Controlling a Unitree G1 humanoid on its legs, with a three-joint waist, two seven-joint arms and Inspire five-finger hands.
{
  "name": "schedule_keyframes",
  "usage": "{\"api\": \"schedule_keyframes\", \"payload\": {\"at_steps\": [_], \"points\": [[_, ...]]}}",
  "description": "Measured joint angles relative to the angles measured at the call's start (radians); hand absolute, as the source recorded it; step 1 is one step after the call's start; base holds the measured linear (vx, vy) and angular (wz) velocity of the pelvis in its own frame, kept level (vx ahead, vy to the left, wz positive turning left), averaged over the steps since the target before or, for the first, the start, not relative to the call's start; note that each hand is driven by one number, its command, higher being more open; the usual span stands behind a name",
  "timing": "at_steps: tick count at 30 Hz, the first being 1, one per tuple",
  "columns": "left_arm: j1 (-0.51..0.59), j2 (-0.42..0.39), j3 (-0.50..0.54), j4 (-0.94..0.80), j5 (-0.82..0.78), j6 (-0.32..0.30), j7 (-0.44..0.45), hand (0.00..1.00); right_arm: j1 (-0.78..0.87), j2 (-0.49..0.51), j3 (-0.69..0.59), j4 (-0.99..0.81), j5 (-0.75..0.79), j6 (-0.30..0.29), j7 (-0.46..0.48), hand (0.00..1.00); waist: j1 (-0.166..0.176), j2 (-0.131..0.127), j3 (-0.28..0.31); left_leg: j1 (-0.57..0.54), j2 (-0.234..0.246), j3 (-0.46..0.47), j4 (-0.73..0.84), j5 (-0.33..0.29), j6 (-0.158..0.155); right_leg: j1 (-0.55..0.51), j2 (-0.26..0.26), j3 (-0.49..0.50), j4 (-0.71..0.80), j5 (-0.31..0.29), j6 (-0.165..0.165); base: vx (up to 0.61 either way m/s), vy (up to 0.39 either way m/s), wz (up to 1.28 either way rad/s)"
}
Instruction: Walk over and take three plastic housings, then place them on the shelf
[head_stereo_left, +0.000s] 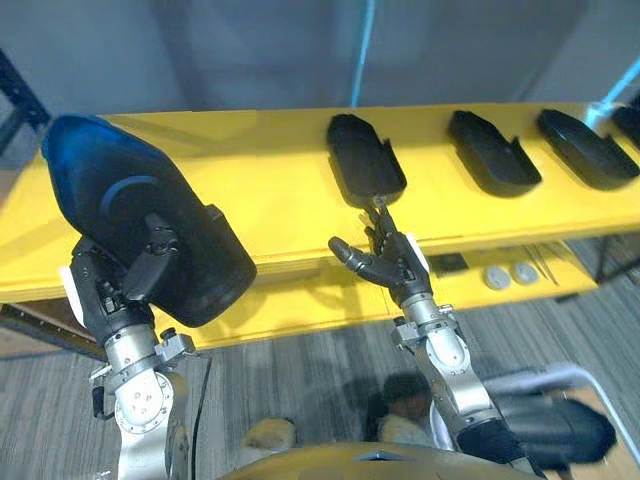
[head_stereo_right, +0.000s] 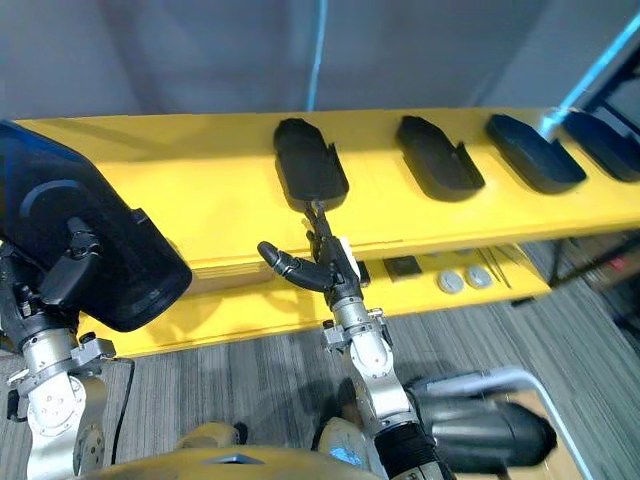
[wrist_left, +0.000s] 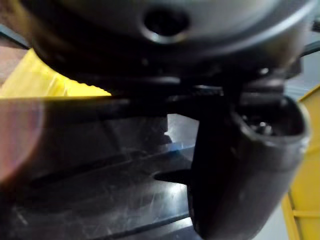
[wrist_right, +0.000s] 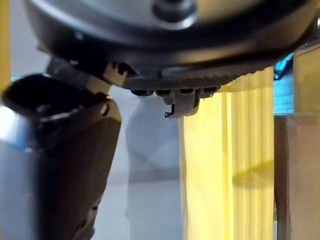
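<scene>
chiefly, the held housing (head_stereo_left: 140, 215) and the bare left stretch of the yellow shelf (head_stereo_left: 270, 190). the left hand (head_stereo_left: 125, 280) has its fingers and thumb curled round the long left side of this large black housing and carries it over the shelf's left part. whether it rests on the shelf or hangs above it cannot be told. its long axis slants away and toward the shelf's left end.

further along the shelf to the right lie the first housing (head_stereo_left: 365, 160), the second housing (head_stereo_left: 492, 152) and the third housing (head_stereo_left: 585, 148), well apart, each with its long axis running roughly from the shelf's front edge to its back.

the right hand (head_stereo_left: 392, 262) holds nothing. its fingers are straight, its thumb is spread, and its fingertips reach the near end of the first housing at the shelf's front edge.

judgement: placing turns on the left hand, which is nearer the bare stretch. the held housing probably needs turning to match its neighbours' front-to-back lie.
</scene>
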Motion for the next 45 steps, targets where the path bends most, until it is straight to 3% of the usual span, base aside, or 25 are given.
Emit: {"api": "schedule_keyframes", "payload": {"at_steps": [2,5,6,8,9,10,11,12,18,22,24,25,27,29,32,34,36,37,38,40,41,43,44,45], "points": [[0.021,-0.003,-0.007,0.001,0.0,0.003,-0.006,0.0,0.002,-0.017,0.013,-0.002,0.0,0.0,-0.002,1.0,-0.011,0.037,-0.004,-0.009,0.046,0.005,0.011,-0.021,-0.011,0.035,0.041,-0.028,-0.058,0.013,-0.012,0.14,-0.168,0.05],[0.006,-0.003,-0.025,0.001,-0.038,0.002,-0.041,0.0,0.018,-0.012,0.014,-0.022,0.008,0.0,-0.012,1.0,-0.018,0.038,-0.007,-0.003,0.08,0.022,-0.013,-0.018,-0.018,0.071,0.075,-0.05,-0.125,0.036,-0.031,0.08,-0.11,0.14],[0.005,-0.003,-0.046,0.003,-0.048,0.002,-0.055,0.0,0.032,-0.006,0.011,-0.033,0.007,0.0,-0.016,1.0,-0.035,0.034,-0.008,-0.005,0.097,0.068,-0.024,-0.008,-0.021,0.085,0.074,-0.066,-0.146,0.042,-0.032,0.03,-0.032,0.47],[-0.006,0.002,-0.075,0.018,-0.049,0.001,-0.091,0.0,0.085,0.014,-0.006,-0.073,0.007,0.004,-0.033,1.0,-0.07,0.027,-0.013,-0.009,0.157,0.263,-0.05,-0.006,0.021,0.106,0.054,-0.126,-0.157,0.042,-0.032,0.02,-0.008,0.85],[-0.031,0.005,-0.099,0.037,-0.056,-0.003,-0.125,0.0,0.128,0.025,-0.023,-0.113,0.003,0.012,-0.05,1.0,-0.098,0.02,-0.02,-0.008,0.205,0.422,-0.079,0.002,0.022,0.107,0.03,-0.174,-0.157,0.042,-0.033,0.01,0.02,1.0],[-0.053,0.005,-0.118,0.051,-0.06,-0.004,-0.137,0.0,0.143,0.025,-0.036,-0.131,-0.003,0.012,-0.058,1.0,-0.107,0.019,-0.019,-0.009,0.22,0.482,-0.091,0.023,0.021,0.107,0.02,-0.194,-0.157,0.042,-0.033,0.01,0.088,1.08],[-0.091,0.005,-0.15,0.075,-0.075,-0.005,-0.154,0.0,0.146,0.021,-0.054,-0.138,-0.026,0.011,-0.074,1.0,-0.117,0.028,-0.018,-0.007,0.224,0.516,-0.118,0.11,-0.028,0.107,0.013,-0.206,-0.157,0.042,-0.032,0.0,0.115,0.56],[-0.112,0.008,-0.172,0.093,-0.076,-0.005,-0.167,0.0,0.145,0.019,-0.069,-0.136,-0.043,0.011,-0.087,1.0,-0.116,0.027,-0.018,0.012,0.207,0.512,-0.148,0.13,-0.068,0.109,0.002,-0.2,-0.157,0.045,-0.027,-0.01,0.163,0.31],[-0.118,0.041,-0.184,0.099,-0.093,-0.008,-0.173,0.0,0.147,0.063,-0.067,-0.134,-0.042,-0.04,-0.107,1.0,-0.118,0.02,-0.021,0.058,0.168,0.554,-0.185,0.138,-0.055,0.12,-0.025,-0.146,-0.178,0.057,-0.009,-0.02,0.086,-0.15],[-0.117,0.031,-0.201,0.099,-0.169,-0.008,-0.176,0.0,0.15,0.055,-0.068,-0.134,-0.045,-0.051,-0.117,1.0,-0.122,0.046,-0.023,0.044,0.185,0.565,-0.138,0.112,-0.055,0.12,-0.012,-0.127,-0.19,0.051,0.001,-0.01,-0.014,-0.17],[-0.115,0.026,-0.218,0.101,-0.204,-0.007,-0.176,0.0,0.151,0.043,-0.066,-0.133,-0.042,-0.051,-0.115,1.0,-0.12,0.068,-0.01,0.03,0.214,0.573,-0.042,0.083,-0.052,0.129,0.003,-0.103,-0.18,0.028,0.001,0.0,-0.014,-0.23],[-0.115,0.024,-0.227,0.111,-0.242,-0.006,-0.176,0.0,0.154,0.042,-0.065,-0.128,-0.04,-0.051,-0.103,1.0,-0.125,0.074,0.0,-0.057,0.247,0.535,0.169,0.077,-0.036,0.142,0.004,-0.101,-0.168,0.018,-0.003,0.0,-0.033,-0.19],[-0.113,0.004,-0.225,0.132,-0.255,-0.005,-0.175,0.0,0.158,0.019,-0.064,-0.127,-0.043,-0.064,-0.077,1.0,-0.121,0.107,0.021,-0.111,0.288,0.489,0.364,0.104,-0.007,0.191,0.018,-0.079,-0.173,0.014,-0.012,0.03,-0.011,-0.33],[-0.112,0.003,-0.227,0.164,-0.265,-0.004,-0.179,0.0,0.168,0.008,-0.059,-0.126,-0.043,-0.079,-0.056,1.0,-0.126,0.103,0.02,-0.111,0.288,0.48,0.375,0.109,0.004,0.209,0.0,-0.079,-0.181,0.003,-0.009,0.05,0.032,-0.1],[-0.116,0.003,-0.232,0.17,-0.273,-0.004,-0.223,0.0,0.157,0.005,-0.083,-0.135,-0.04,-0.095,-0.055,1.0,-0.156,0.107,0.019,-0.109,0.291,0.472,0.164,0.074,-0.013,0.207,-0.029,-0.081,-0.189,-0.003,-0.004,0.06,0.051,0.12],[-0.116,0.003,-0.237,0.176,-0.276,-0.004,-0.256,0.0,0.157,0.0,-0.088,-0.135,-0.039,-0.095,-0.057,1.0,-0.159,0.108,0.018,-0.089,0.288,0.465,0.011,0.097,-0.035,0.207,-0.057,-0.083,-0.17,-0.015,0.017,0.09,0.179,-0.01],[-0.117,0.003,-0.247,0.18,-0.288,-0.004,-0.287,0.0,0.155,-0.025,-0.086,-0.137,-0.035,-0.096,-0.058,1.0,-0.162,0.147,-0.006,-0.071,0.283,0.463,-0.102,0.186,-0.031,0.198,-0.075,-0.075,-0.126,-0.039,0.069,0.13,0.315,-0.09],[-0.118,0.008,-0.246,0.18,-0.289,-0.004,-0.294,0.0,0.15,-0.03,-0.084,-0.131,-0.035,-0.096,-0.059,1.0,-0.158,0.155,-0.012,-0.068,0.274,0.453,-0.104,0.235,-0.091,0.192,-0.087,-0.062,-0.111,-0.045,0.085,0.14,0.31,-0.21],[-0.121,0.029,-0.241,0.182,-0.294,-0.003,-0.301,0.0,0.14,-0.023,-0.071,-0.118,-0.036,-0.095,-0.071,1.0,-0.154,0.129,-0.017,-0.053,0.228,0.468,-0.094,0.226,-0.091,0.186,-0.125,-0.047,-0.099,-0.048,0.101,0.13,0.283,-0.11],[-0.152,0.09,-0.219,0.182,-0.32,0.011,-0.318,0.0,0.119,0.003,-0.034,-0.117,-0.038,-0.097,-0.117,1.0,-0.157,0.071,-0.02,-0.05,0.141,0.499,-0.092,0.201,-0.051,0.18,-0.221,-0.04,-0.101,-0.028,0.119,0.16,0.352,-0.04],[-0.159,0.098,-0.205,0.182,-0.32,0.023,-0.319,0.0,0.114,0.01,-0.026,-0.117,-0.038,-0.097,-0.121,1.0,-0.152,0.067,-0.019,-0.044,0.13,0.511,-0.093,0.196,-0.042,0.176,-0.234,-0.048,-0.1,-0.01,0.12,0.08,0.231,-0.39],[-0.164,0.1,-0.12,0.176,-0.328,0.069,-0.321,0.0,0.092,0.052,0.017,-0.107,-0.04,-0.096,-0.118,1.0,-0.136,0.08,-0.018,0.006,0.126,0.578,-0.113,0.178,-0.024,0.167,-0.238,-0.138,-0.108,0.074,0.071,0.04,0.19,-0.76],[-0.165,0.1,-0.103,0.174,-0.328,0.076,-0.32,0.0,0.087,0.058,0.026,-0.106,-0.041,-0.096,-0.115,1.0,-0.136,0.08,-0.019,0.017,0.127,0.593,-0.124,0.176,-0.021,0.167,-0.234,-0.158,-0.11,0.08,0.064,0.02,0.146,-0.69],[-0.175,0.11,-0.068,0.164,-0.333,0.101,-0.319,0.0,0.084,0.064,0.036,-0.106,-0.044,-0.097,-0.103,1.0,-0.147,0.089,-0.017,0.023,0.14,0.606,-0.131,0.171,-0.015,0.161,-0.199,-0.155,-0.11,0.059,0.061,0.01,0.03,-0.35]]}}
